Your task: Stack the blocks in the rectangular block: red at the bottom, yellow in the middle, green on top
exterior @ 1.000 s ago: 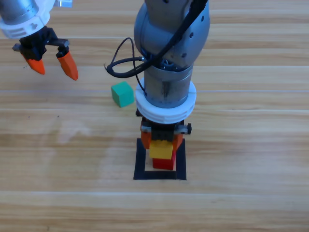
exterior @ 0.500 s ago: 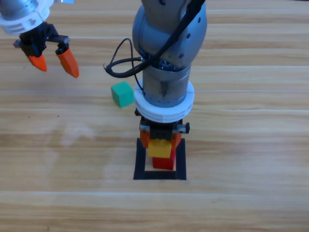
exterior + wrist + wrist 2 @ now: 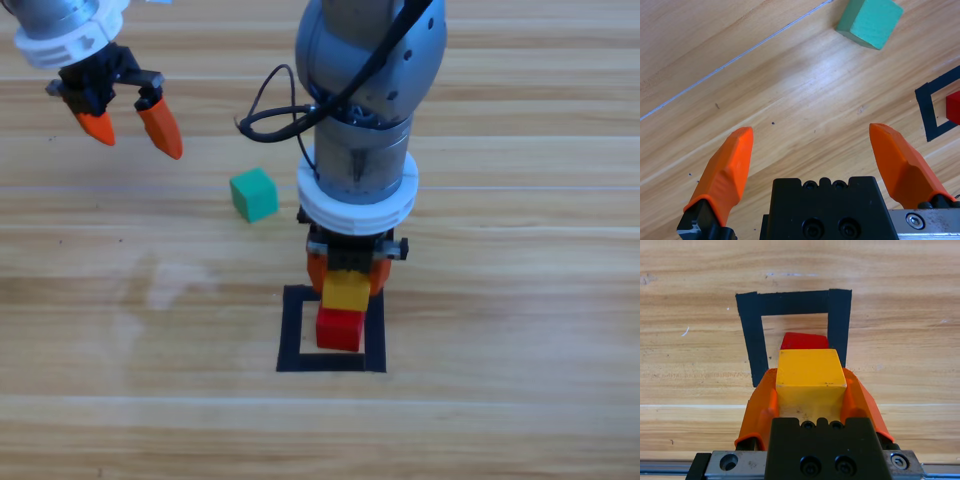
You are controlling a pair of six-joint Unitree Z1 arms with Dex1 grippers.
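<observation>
Your left pincer (image 3: 130,122) hangs over the bare tabletop (image 3: 520,300) at upper left, jaws apart and holding nothing. The green cube (image 3: 253,194) sits on the wood between that pincer and the right arm, outside the tape rectangle (image 3: 291,330). Your right pincer (image 3: 346,285) is clamped on the yellow cube (image 3: 345,294), at the rectangle's far edge. The red cube (image 3: 339,329) lies inside the rectangle; you can't tell whether yellow touches it.
</observation>
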